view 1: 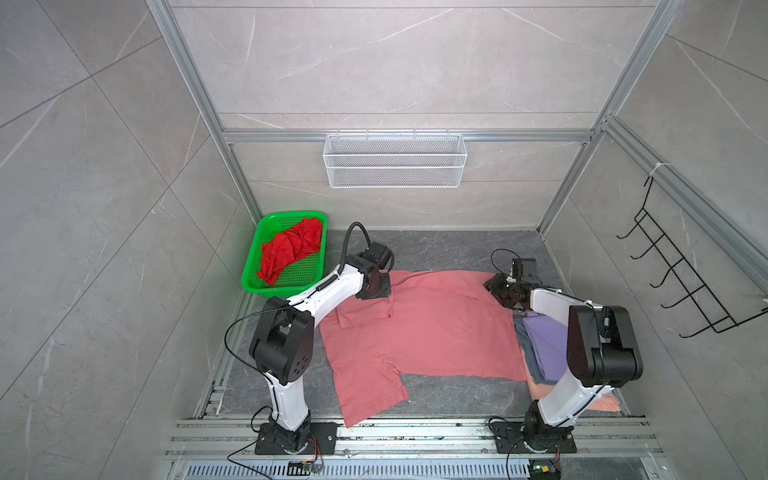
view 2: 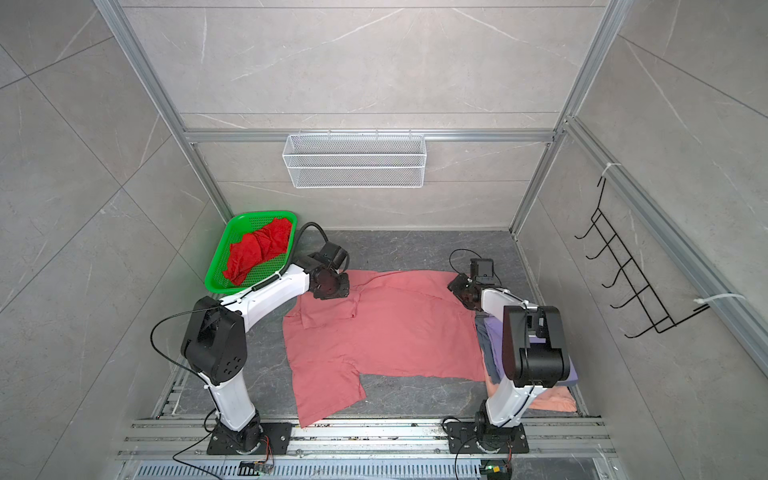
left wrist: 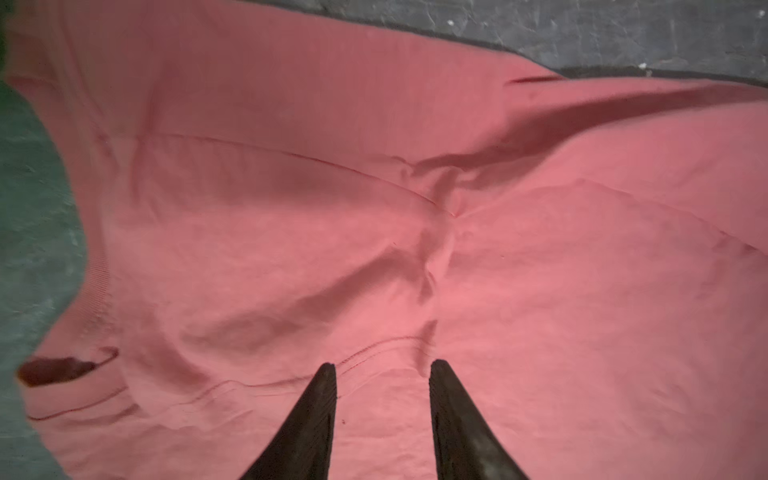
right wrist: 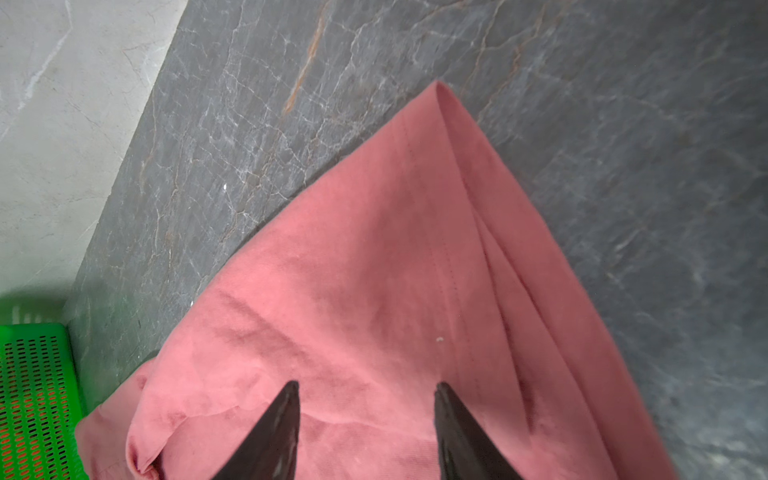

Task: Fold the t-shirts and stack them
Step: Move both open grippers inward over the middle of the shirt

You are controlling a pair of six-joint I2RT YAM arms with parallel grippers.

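A salmon-pink t-shirt (view 1: pixel 428 332) (view 2: pixel 386 332) lies spread on the dark table, one sleeve pointing to the front edge. My left gripper (view 1: pixel 374 286) (left wrist: pixel 382 365) hovers over its far left part, open, with creased cloth (left wrist: pixel 291 208) under the tips. My right gripper (view 1: pixel 492 286) (right wrist: pixel 368 386) stands open over the shirt's far right corner (right wrist: pixel 374 270). A bright red t-shirt (view 1: pixel 291 253) lies crumpled in the green basket (view 1: pixel 251 257). Under my right arm sits a stack of t-shirts: lavender (view 1: pixel 544 345) on top, then grey-blue (view 1: pixel 525 353), with peach (view 1: pixel 602 405) at the bottom.
The green basket (view 2: pixel 216 266) leans in the far left corner. A white wire basket (view 1: pixel 395 160) hangs on the back wall. A black hook rack (view 1: pixel 681 266) is on the right wall. Aluminium rails (view 1: pixel 415 432) run along the front edge.
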